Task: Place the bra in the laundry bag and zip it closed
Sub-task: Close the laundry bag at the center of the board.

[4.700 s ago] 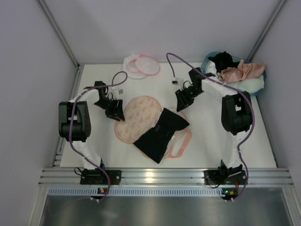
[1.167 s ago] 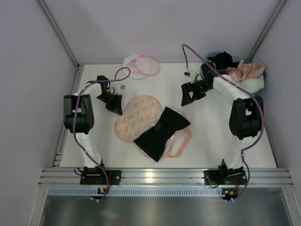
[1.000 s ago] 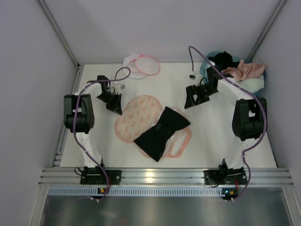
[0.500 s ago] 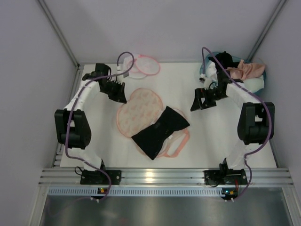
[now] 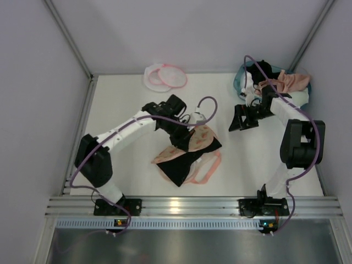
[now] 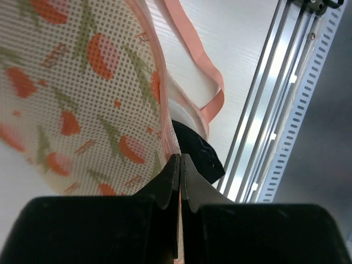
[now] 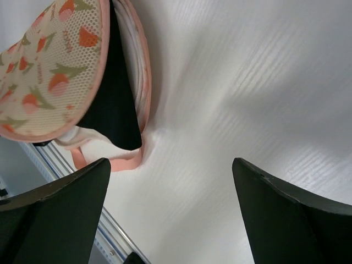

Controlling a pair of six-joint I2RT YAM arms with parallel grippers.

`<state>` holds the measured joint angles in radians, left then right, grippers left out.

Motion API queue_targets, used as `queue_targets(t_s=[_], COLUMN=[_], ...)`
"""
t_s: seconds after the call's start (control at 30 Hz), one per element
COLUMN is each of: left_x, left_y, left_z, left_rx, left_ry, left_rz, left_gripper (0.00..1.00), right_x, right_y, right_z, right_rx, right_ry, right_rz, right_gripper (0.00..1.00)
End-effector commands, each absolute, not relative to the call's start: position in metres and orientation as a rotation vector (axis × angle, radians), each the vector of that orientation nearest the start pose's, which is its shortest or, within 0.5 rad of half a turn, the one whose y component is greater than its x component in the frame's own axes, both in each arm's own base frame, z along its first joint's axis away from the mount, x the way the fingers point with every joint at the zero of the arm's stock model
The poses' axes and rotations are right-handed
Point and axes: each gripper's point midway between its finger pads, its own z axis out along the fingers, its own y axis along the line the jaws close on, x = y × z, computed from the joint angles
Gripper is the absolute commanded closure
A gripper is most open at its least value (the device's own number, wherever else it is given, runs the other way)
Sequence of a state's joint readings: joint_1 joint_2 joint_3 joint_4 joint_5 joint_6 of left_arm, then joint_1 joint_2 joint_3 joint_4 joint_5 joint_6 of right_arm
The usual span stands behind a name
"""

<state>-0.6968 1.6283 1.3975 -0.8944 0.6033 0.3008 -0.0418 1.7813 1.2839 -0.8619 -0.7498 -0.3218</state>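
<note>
While pinched shut on the pink trim of the laundry bag's orange-printed mesh flap [image 6: 71, 99], left claw [image 6: 180, 160] holds it over a black garment [image 5: 176, 168], mid-table [image 5: 121, 99]. Right claw [image 5: 240, 120]: wide, empty, near teal basket [image 5: 301, 99]. Bra [image 5: 286, 82]: the black garment. Laundry bag [image 5: 166, 76]: mid-table, under the bra.

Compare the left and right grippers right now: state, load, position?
The left gripper is shut; the right gripper is open wide. The left one pinches the pink trim of the laundry bag's orange-printed mesh flap; the right one holds nothing. The left is mid-table by the black garment; the right hangs over bare table. Both have black fingers.
</note>
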Motion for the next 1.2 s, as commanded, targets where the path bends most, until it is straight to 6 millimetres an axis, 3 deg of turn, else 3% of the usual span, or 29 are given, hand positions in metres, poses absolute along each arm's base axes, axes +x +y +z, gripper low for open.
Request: queue_targets(t_s=[0.0, 0.13, 0.27, 0.33, 0.37, 0.43, 0.53, 0.6, 0.63, 0.67, 0.73, 0.83, 0.93, 1.03, 1.1, 1.17], left_x=[0.191, 0.173, 0.179, 0.181, 0.184, 0.180, 0.172, 0.182, 0.186, 0.190, 0.200, 0.204, 0.198, 0.186, 0.170, 0.165], left_y=[-0.313, -0.341, -0.345, -0.343, -0.339, -0.333, -0.310, -0.292, -0.286, -0.279, -0.266, -0.255, -0.249, -0.257, -0.267, -0.279], left_z=[0.119, 0.073, 0.068, 0.085, 0.088, 0.108, 0.129, 0.138, 0.153, 0.160, 0.184, 0.212, 0.220, 0.215, 0.210, 0.197], left_rx=[1.486, 1.518, 1.531, 1.555, 1.588, 1.637, 1.833, 1.916, 1.899, 1.910, 1.838, 1.721, 1.672, 1.724, 1.840, 1.937], left_ry=[2.401, 2.510, 2.497, 2.417, 2.370, 2.269, 2.115, 2.029, 1.990, 1.958, 1.924, 1.909, 1.909, 1.893, 1.824, 1.784], left_rz=[-1.022, -1.073, -0.964, -0.920, -0.867, -0.819, -0.648, -0.441, -0.392, -0.342, -0.256, -0.205, -0.228, -0.321, -0.437, -0.446], left_gripper=[1.00, 1.00, 0.77, 0.66, 0.54, 0.50, 0.47, 0.39, 0.35, 0.27, 0.02, 0.02, 0.02, 0.02, 0.02, 0.05], right_x=[0.340, 0.339, 0.335, 0.332, 0.330, 0.329, 0.334, 0.340, 0.340, 0.340, 0.341, 0.344, 0.342, 0.350, 0.356, 0.362], right_y=[0.086, 0.080, 0.078, 0.074, 0.070, 0.064, 0.052, 0.046, 0.043, 0.041, 0.040, 0.041, 0.052, 0.063, 0.068, 0.080], right_z=[0.108, 0.112, 0.115, 0.115, 0.119, 0.125, 0.156, 0.175, 0.186, 0.191, 0.206, 0.221, 0.238, 0.249, 0.257, 0.256], right_rx=[-0.515, -0.542, -0.581, -0.613, -0.630, -0.644, -0.625, -0.627, -0.631, -0.643, -0.659, -0.668, -0.734, -0.783, -0.783, -0.774], right_ry=[2.548, 2.536, 2.529, 2.530, 2.528, 2.504, 2.420, 2.370, 2.341, 2.328, 2.294, 2.270, 2.262, 2.261, 2.257, 2.279], right_rz=[0.960, 0.943, 0.914, 0.877, 0.835, 0.793, 0.720, 0.673, 0.642, 0.615, 0.581, 0.568, 0.610, 0.584, 0.575, 0.599], right_gripper=[0.07, 0.10, 0.12, 0.14, 0.14, 0.15, 0.15, 0.13, 0.12, 0.12, 0.10, 0.06, 0.06, 0.05, 0.04, 0.03])
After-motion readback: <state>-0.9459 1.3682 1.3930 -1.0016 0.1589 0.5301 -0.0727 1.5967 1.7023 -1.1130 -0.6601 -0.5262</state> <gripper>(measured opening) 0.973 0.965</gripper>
